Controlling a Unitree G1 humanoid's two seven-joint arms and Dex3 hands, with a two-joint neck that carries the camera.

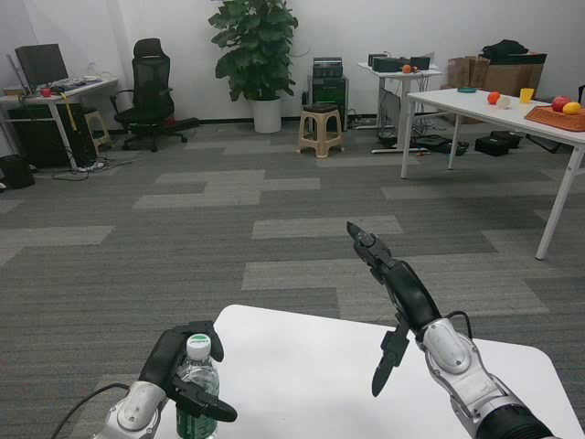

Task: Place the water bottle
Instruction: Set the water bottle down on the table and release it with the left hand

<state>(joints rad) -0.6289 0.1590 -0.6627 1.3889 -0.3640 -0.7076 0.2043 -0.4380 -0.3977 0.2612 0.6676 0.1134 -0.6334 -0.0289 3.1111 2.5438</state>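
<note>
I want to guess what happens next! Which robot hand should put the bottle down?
Probably the left robot hand: it already grips the bottle at the table. The right robot hand is raised, holding nothing.

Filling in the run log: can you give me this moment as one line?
left hand: holds water bottle upright over table corner | right hand: open, raised, empty

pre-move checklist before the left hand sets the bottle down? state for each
1. Left hand grips the water bottle: ok.
2. Bottle upright, cap on top: ok.
3. Bottle base over the white table: cannot tell, the base is cut off at the picture's bottom edge.
4. Table surface beside the bottle free of other things: ok.
5. Right hand holds nothing, raised off to the right, apart from the bottle: ok.
</note>
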